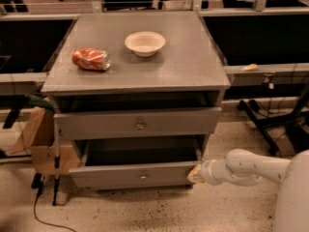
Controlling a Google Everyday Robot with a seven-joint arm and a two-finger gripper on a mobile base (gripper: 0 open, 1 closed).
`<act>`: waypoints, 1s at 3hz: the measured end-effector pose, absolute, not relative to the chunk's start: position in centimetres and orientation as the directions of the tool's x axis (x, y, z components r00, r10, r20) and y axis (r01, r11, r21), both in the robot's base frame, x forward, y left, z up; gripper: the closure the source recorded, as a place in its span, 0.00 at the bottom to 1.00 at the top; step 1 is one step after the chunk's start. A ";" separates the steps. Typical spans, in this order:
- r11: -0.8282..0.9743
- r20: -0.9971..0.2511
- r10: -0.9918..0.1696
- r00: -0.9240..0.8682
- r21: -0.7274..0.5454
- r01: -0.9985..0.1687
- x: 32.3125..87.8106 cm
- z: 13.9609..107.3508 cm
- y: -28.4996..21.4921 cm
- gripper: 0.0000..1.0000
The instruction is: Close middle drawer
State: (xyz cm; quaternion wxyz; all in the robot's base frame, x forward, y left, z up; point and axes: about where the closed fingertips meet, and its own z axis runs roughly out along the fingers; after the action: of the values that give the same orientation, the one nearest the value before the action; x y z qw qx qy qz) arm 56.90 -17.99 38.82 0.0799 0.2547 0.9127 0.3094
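Observation:
The middle drawer [111, 176] is the low-fronted grey drawer with a small dull knob [143, 176]. It stands pulled out from the grey cabinet [193, 66], and its dark inside shows. My gripper [195, 174] is at the right end of the drawer's front panel, at panel height, touching or nearly touching its corner. The white arm [251, 167] reaches in from the lower right.
Above is a taller-fronted drawer [96, 124] with a brass knob [140, 125], slightly out. On the cabinet top lie a white bowl [145, 43] and a crushed red soda can [91, 59]. A cardboard box [41, 139] and a cable stand left; a black stand base [263, 120] is at the right.

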 end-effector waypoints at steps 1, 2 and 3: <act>0.660 0.020 0.534 -0.845 0.615 0.431 56.9 38.7 -17.9 0.81; 0.640 0.032 0.553 -0.832 0.623 0.450 57.0 38.5 -17.8 0.58; 0.624 0.046 0.569 -0.821 0.627 0.467 57.1 38.3 -17.7 0.35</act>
State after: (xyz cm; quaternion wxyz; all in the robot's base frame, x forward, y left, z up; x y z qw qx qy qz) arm 57.06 -17.66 38.27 0.0785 0.2885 0.8976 0.3239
